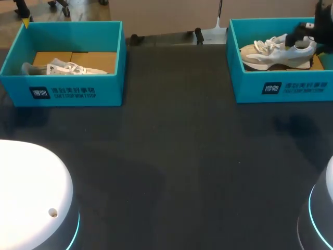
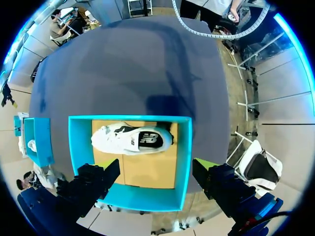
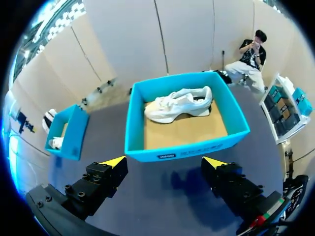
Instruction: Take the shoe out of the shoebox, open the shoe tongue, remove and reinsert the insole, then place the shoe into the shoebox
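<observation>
**Shoe waits in its box, both grippers open**

The shoe (image 3: 179,104) sits inside the right shoebox (image 3: 184,147), near its back wall. The right gripper (image 3: 165,161) hangs released just in front of that shoebox, ready to reach in. The left gripper (image 2: 157,163), also released, seems to hover over the other shoebox (image 2: 142,196), well apart.

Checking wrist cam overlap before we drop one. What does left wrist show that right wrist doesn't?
Only left wrist: a close view of the left pincer, open, above the left box, with the left shoe seen from overhead.
Only right wrist: a close view of the right pincer, open, over the table short of the right box, whose printed front wall faces it.
Both: both boxes, the left shoe and the right shoe inside them, and the table.
</observation>
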Available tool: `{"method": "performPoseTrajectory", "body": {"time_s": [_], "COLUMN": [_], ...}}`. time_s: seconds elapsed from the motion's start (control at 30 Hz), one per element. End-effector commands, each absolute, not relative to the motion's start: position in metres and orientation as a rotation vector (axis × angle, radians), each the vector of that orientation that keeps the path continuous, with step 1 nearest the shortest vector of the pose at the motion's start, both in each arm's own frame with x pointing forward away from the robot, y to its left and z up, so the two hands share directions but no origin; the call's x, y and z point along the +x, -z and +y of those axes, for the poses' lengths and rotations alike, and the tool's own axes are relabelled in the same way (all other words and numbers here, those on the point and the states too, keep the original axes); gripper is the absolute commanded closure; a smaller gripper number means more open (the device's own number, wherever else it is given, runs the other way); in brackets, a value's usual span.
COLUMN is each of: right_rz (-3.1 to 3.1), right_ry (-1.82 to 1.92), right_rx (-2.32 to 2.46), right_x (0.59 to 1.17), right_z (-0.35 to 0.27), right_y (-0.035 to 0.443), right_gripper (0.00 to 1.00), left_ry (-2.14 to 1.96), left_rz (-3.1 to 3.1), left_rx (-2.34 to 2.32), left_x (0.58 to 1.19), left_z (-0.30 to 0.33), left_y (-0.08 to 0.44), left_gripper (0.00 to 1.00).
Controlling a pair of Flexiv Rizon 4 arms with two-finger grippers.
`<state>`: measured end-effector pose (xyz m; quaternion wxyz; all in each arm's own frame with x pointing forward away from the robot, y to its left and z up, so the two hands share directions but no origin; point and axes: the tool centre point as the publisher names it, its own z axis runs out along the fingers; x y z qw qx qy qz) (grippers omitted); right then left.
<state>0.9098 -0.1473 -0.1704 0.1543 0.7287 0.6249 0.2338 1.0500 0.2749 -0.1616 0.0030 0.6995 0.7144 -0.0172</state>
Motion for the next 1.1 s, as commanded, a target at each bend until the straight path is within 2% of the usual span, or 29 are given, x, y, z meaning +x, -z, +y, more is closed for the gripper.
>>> {"method": "performPoseTrajectory", "body": {"time_s": [0.03,0.37,0.77,1.1], "right_rz": [1.754,1.880,1.939,2.041], "right_ry": [-0.596,-0.460,-0.396,-0.304], "right_rx": [2.100,2.017,2.016,2.046], "right_x": [0.943,0.998,1.052,1.097], "right_z": [-0.154,-0.191,-0.226,-0.260], "right_y": [0.181,0.209,0.219,0.252], "right_gripper": [0.00,0.00,0.00,0.00], "left_ry": [0.054,0.054,0.054,0.054], "left_rz": [2.240,2.240,2.240,2.240], "left_rx": [2.198,2.198,2.198,2.198], "left_x": [1.051,1.051,1.051,1.051], "left_z": [0.275,0.275,0.275,0.275], "left_y": [0.161,0.161,0.161,0.161], "left_gripper": [0.00,0.00,0.00,0.00]}}
